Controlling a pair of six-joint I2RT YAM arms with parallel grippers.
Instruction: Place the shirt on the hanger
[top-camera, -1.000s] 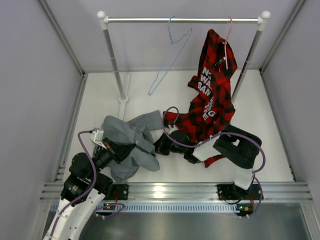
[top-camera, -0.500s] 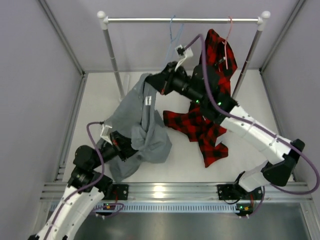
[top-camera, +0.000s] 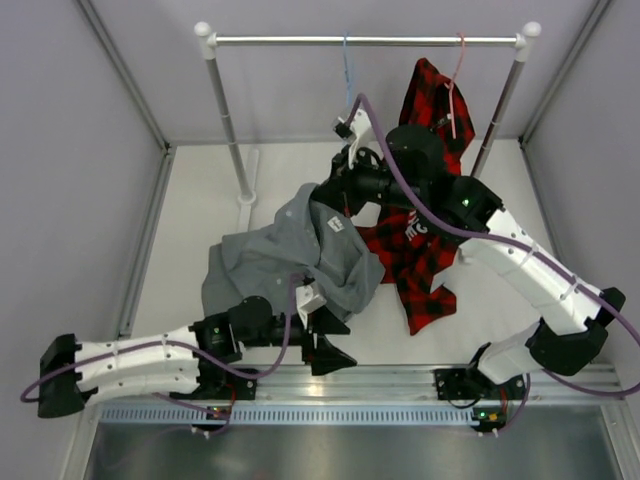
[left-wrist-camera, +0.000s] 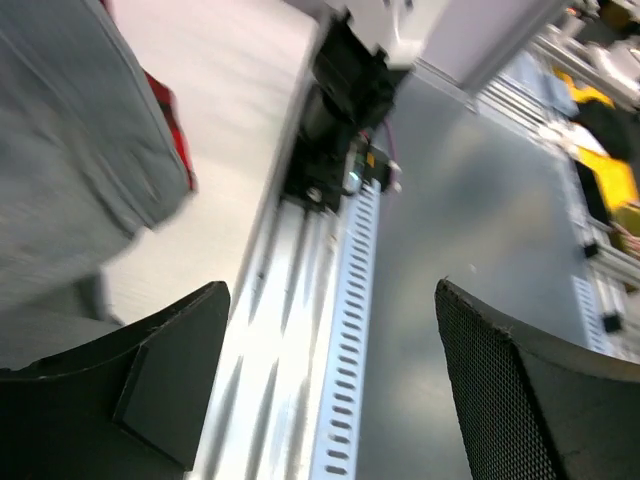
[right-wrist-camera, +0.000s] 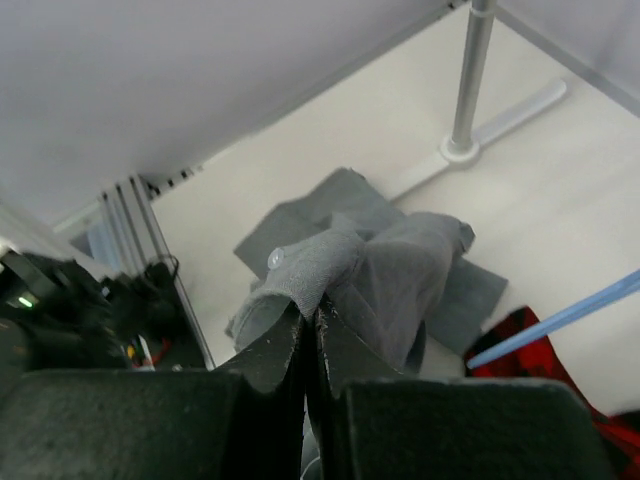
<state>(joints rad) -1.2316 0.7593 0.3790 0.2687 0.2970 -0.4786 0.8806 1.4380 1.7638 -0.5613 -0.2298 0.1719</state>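
Note:
The grey shirt (top-camera: 290, 250) hangs by one edge from my right gripper (top-camera: 322, 192), which is shut on it above the middle of the table; the rest trails down onto the table. In the right wrist view the jaws (right-wrist-camera: 312, 320) pinch a buttoned edge of the shirt (right-wrist-camera: 400, 270). The light-blue hanger (top-camera: 347, 70) hangs from the rail behind it, edge-on; a stretch of the hanger (right-wrist-camera: 570, 315) shows beside the shirt. My left gripper (top-camera: 338, 340) lies low by the near edge, open and holding nothing. Its fingers (left-wrist-camera: 150, 390) frame bare rail, with the shirt (left-wrist-camera: 60, 150) to its left.
A red-and-black plaid shirt (top-camera: 420, 240) hangs from a pink hanger (top-camera: 455, 80) at the rail's right end and trails onto the table. The rack's poles (top-camera: 228, 120) stand left and right. An aluminium rail (top-camera: 400, 380) runs along the near edge.
The left gripper let go of the shirt, opened, and its arm swung right, low along the near edge. The right gripper, still holding the shirt, rose high above the table.

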